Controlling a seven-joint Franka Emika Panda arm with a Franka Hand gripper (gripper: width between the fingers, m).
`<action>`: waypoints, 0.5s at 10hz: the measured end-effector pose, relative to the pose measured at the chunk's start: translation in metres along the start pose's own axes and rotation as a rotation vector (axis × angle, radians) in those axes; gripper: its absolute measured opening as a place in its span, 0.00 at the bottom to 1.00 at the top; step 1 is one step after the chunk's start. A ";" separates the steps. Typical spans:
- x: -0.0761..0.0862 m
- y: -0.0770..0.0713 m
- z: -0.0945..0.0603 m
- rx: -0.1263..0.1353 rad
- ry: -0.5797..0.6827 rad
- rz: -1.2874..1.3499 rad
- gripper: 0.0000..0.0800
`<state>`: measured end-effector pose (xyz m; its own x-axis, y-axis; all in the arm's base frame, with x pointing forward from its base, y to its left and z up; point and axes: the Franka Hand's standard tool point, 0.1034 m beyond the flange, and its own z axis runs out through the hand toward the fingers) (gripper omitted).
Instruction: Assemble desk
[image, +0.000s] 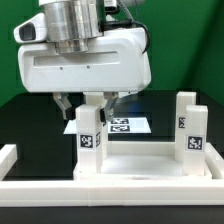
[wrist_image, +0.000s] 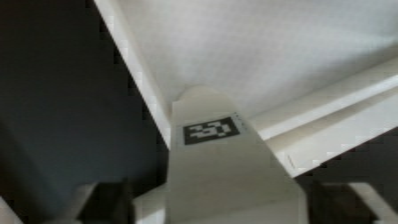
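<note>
The white tabletop (image: 120, 165) lies at the front with its raised rim up; in the wrist view (wrist_image: 267, 60) it shows as a pale slab. One white tagged leg (image: 90, 135) stands upright at its corner on the exterior view's left. A second tagged leg (image: 189, 125) stands at the corner on the exterior view's right. My gripper (image: 87, 108) comes down from above with a finger on each side of the left leg's top. In the wrist view the leg (wrist_image: 217, 150) fills the space between my fingers (wrist_image: 98, 200), and my gripper (wrist_image: 222, 205) is closing on it.
The marker board (image: 128, 125) lies flat on the black table behind the legs. Low white border rails run along the front (image: 110, 192) and on the exterior view's left (image: 10, 155). The arm's white hand housing (image: 85, 60) hides the area behind.
</note>
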<state>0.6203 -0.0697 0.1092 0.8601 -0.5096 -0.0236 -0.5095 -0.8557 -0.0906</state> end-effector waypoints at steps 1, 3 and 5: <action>0.000 0.000 0.000 0.000 0.000 0.098 0.44; 0.000 -0.001 0.000 0.000 0.000 0.259 0.36; -0.002 -0.008 0.000 0.017 -0.012 0.642 0.36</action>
<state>0.6229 -0.0623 0.1096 0.3843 -0.9189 -0.0894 -0.9227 -0.3791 -0.0703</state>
